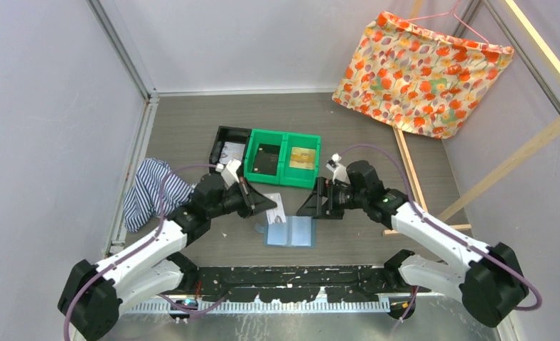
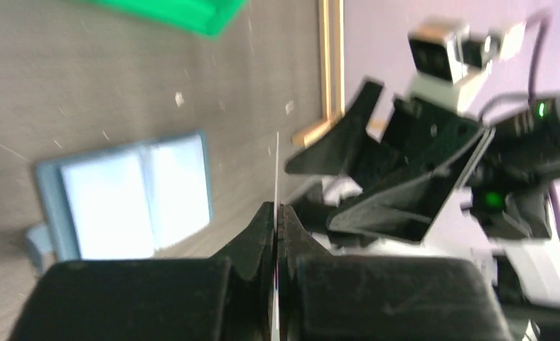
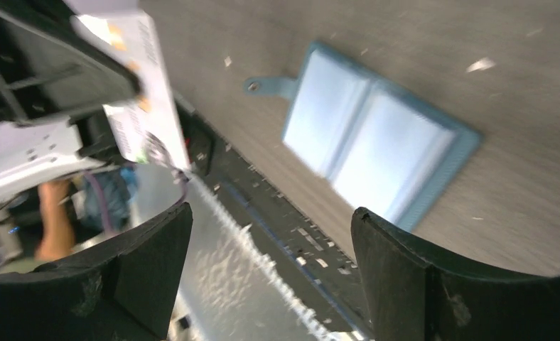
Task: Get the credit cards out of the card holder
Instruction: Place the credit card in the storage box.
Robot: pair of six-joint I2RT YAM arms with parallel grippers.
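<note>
The teal-blue card holder (image 1: 289, 231) lies open and flat on the table between the arms, pale sleeves up, tab to the left. It also shows in the left wrist view (image 2: 131, 202) and the right wrist view (image 3: 377, 142). My left gripper (image 1: 268, 204) is shut on a whitish credit card (image 1: 277, 206), held above the table just left of the holder. The card shows edge-on between the fingertips of the left gripper (image 2: 276, 207) and flat-on in the right wrist view (image 3: 146, 92). My right gripper (image 1: 307, 207) faces it, open and empty (image 3: 270, 220). The dark card lies in the left green bin.
Two green bins (image 1: 283, 158) and a black tray (image 1: 229, 145) stand behind the grippers. A striped cloth (image 1: 153, 188) lies at the left. A floral cloth (image 1: 423, 71) hangs at the back right over a wooden frame (image 1: 408, 177).
</note>
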